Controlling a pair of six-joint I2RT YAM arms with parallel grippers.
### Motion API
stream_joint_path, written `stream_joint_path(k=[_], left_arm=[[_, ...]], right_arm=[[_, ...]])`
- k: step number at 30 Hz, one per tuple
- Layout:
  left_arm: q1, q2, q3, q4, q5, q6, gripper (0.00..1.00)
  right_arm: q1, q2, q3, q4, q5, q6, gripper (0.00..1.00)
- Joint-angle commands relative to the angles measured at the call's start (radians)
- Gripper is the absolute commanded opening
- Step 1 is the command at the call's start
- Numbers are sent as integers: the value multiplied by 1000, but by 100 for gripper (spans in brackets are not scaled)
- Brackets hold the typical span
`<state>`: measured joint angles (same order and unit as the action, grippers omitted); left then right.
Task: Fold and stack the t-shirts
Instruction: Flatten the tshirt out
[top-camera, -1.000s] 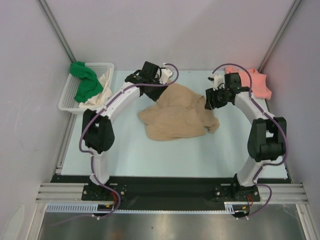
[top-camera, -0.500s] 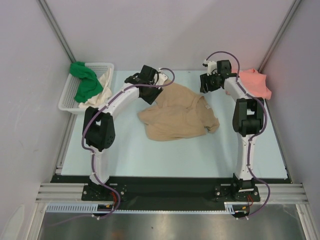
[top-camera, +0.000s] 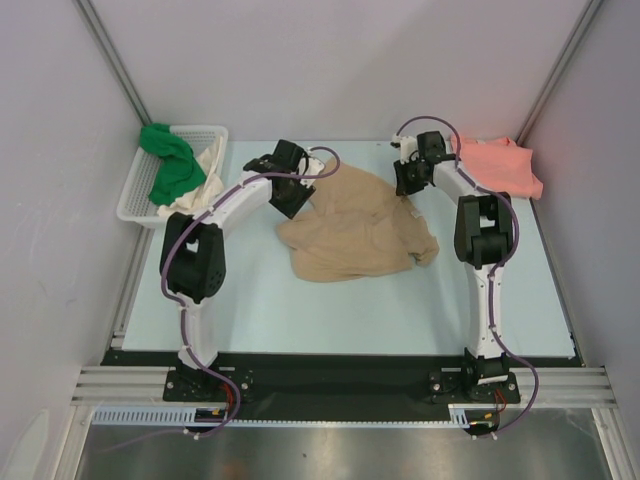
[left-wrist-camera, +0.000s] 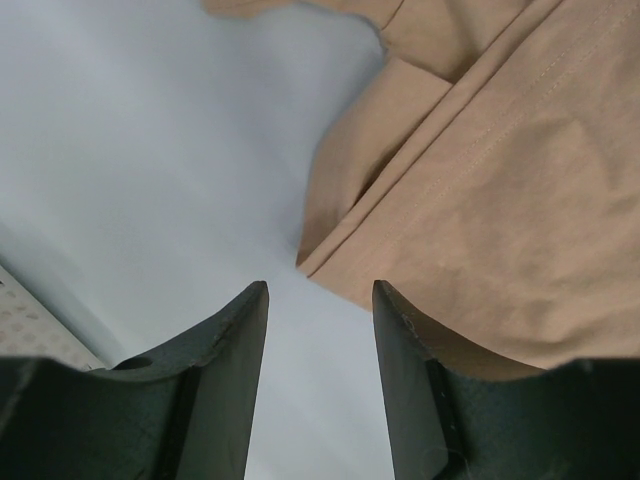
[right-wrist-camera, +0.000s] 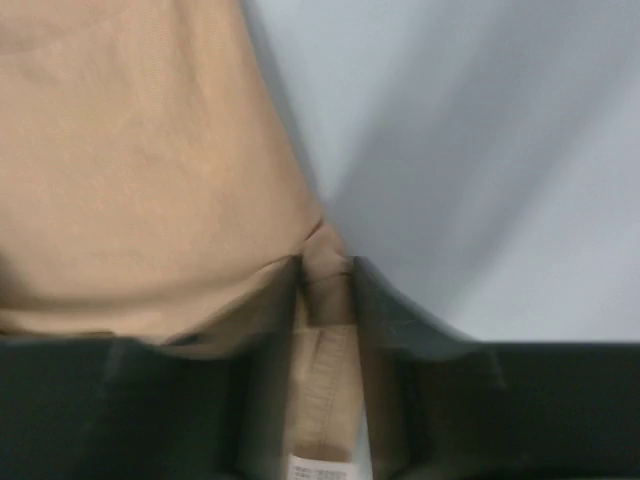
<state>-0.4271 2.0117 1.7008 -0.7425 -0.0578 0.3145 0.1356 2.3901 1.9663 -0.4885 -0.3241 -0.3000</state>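
Since a second ago our right arm has drawn its elbow in from the table's (top-camera: 300, 310) right side, and the right gripper (top-camera: 406, 182) has travelled left to the far right corner of the tan t-shirt (top-camera: 355, 232). Our left gripper (top-camera: 292, 200) has dropped a little nearer, and hovers just off the shirt's far left edge.

In the right wrist view we see the gripper (right-wrist-camera: 326, 268) pinched tight on a narrow fold of the tan cloth (right-wrist-camera: 130, 150), which runs down between the fingers (right-wrist-camera: 270, 330). A small white tag (right-wrist-camera: 312, 466) sits on that fold at the bottom edge; its print is too small and blurred for us to read.

In the left wrist view our gripper (left-wrist-camera: 318, 292) stands with its fingers (left-wrist-camera: 235, 340) apart and nothing between them, and a stitched hem of the tan shirt (left-wrist-camera: 500, 200) lies just ahead and to the right.

The tan shirt lies crumpled mid-table between our arms. The salmon pink t-shirt (top-camera: 500, 165) lies at the far right corner. The green t-shirt (top-camera: 168, 165) and the cream t-shirt (top-camera: 207, 165) hang from the white basket (top-camera: 205, 129) at far left.
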Motion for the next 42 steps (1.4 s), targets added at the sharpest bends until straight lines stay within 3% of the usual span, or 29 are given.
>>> stream_joint_path(k=[1,2,9,12,18,22,30,33,34,36,37,42], left_arm=[[5,-67,-6,17,-8,-6,52],[5,-68,-7,17,-7,-8,52],[16,-79,-29,46,-7,-25,52],[25,-24,3,25,38,-26,58],[62,211,252,-93,309,-78,61],[59,309,373,-109,346,-68,62],[62,417,459,-115,340,-58,60],[60,438,474,-113,368,-57,53],[60,443,479,-113,372,-57,37],[59,438,481,-123,381,-51,19],[59,432,471,-126,385,-49,0],[74,300,436,-136,420,-43,0]], right_arm=[[-4,-15,5,8,33,-17,11],[-4,-28,-9,7,46,-19,1],[-71,-256,-222,-27,56,-19,0],[-108,-341,-297,-64,51,-36,0],[-113,-402,-395,-81,46,-45,0],[-91,-416,-409,-76,48,-53,0],[-60,-434,-432,-67,60,-60,0],[-50,-443,-443,-62,66,-64,0],[-48,-445,-451,-67,66,-68,0],[-45,-451,-458,-65,75,-71,0],[-45,-454,-461,-64,82,-74,0],[-65,-477,-466,-53,89,-67,0]])
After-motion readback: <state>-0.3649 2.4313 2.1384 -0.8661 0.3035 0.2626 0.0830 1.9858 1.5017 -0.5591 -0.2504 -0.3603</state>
